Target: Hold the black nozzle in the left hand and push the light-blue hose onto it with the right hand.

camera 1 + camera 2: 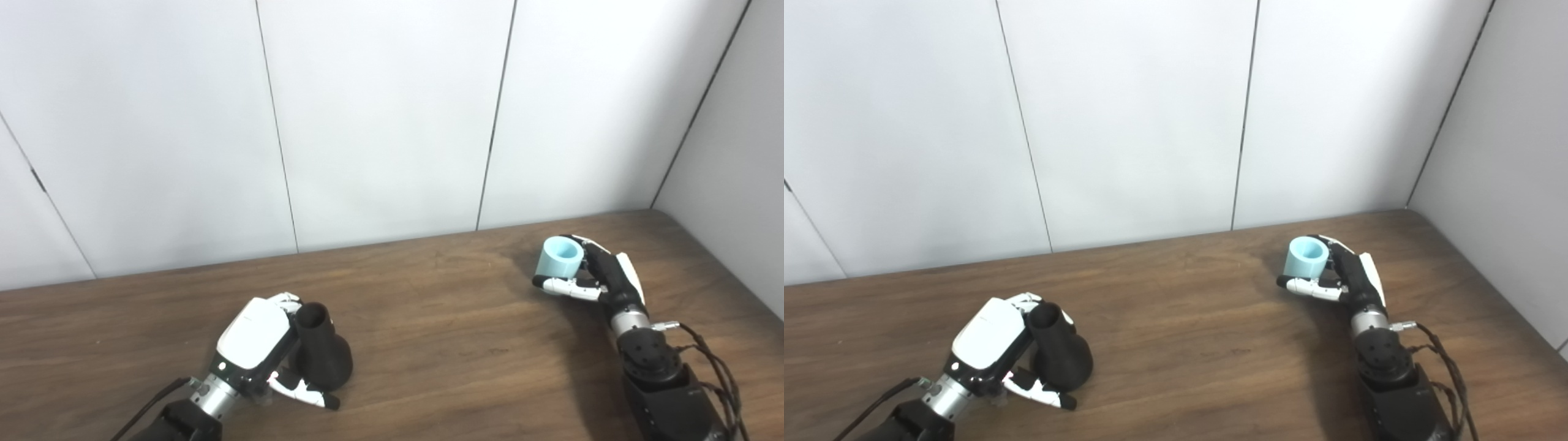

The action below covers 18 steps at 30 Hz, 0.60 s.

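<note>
Nozzle (pixel 321 348) upright on table (pixel 441 331), wrapped by left hand (pixel 260 343) fingers; well right of nozzle, hose (pixel 558 257) gripped in right hand (pixel 597 275), mouth up; both grasps apparently made, joining and pushing on yet to do.

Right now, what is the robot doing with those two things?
The left robot hand is wrapped around a black nozzle standing on the wooden table. Far off to the side, the right robot hand grips a short light-blue hose. The two pieces are still apart, not joined yet.
</note>
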Available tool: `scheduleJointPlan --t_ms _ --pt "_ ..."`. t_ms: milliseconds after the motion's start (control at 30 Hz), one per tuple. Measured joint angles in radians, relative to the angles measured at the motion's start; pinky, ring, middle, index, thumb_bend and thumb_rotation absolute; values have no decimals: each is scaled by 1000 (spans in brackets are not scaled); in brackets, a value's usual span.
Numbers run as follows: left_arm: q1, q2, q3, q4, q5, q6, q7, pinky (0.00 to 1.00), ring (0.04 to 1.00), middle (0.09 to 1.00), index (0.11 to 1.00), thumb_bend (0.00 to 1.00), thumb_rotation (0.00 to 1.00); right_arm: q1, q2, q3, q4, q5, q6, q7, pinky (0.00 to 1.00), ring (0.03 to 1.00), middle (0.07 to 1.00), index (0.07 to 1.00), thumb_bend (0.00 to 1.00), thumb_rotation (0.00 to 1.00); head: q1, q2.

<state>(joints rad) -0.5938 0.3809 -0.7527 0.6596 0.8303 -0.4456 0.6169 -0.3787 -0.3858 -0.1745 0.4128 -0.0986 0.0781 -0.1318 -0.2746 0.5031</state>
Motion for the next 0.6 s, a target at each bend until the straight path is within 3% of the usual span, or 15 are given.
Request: scheduleJointPlan --t_ms 33,67,133,600 --pt "0 0 1 1 1 0 0 689 470 461 499 504 0 -3 3 0 7 -3 -2 -8 532 577 619 604 789 16 0 0" --pt "0 -1 1 1 1 0 0 685 466 465 499 504 0 -7 7 -1 13 -3 -6 -18 496 534 576 548 654 67 -3 2" --pt "0 -1 1 1 2 0 0 682 462 468 497 505 0 -8 23 -8 17 -3 -16 -39 459 491 502 504 554 13 -6 8" --pt "0 -2 5 1 7 0 -1 677 467 462 501 504 0 -7 52 -22 66 -1 -129 -88 396 424 465 520 520 0 -15 15"
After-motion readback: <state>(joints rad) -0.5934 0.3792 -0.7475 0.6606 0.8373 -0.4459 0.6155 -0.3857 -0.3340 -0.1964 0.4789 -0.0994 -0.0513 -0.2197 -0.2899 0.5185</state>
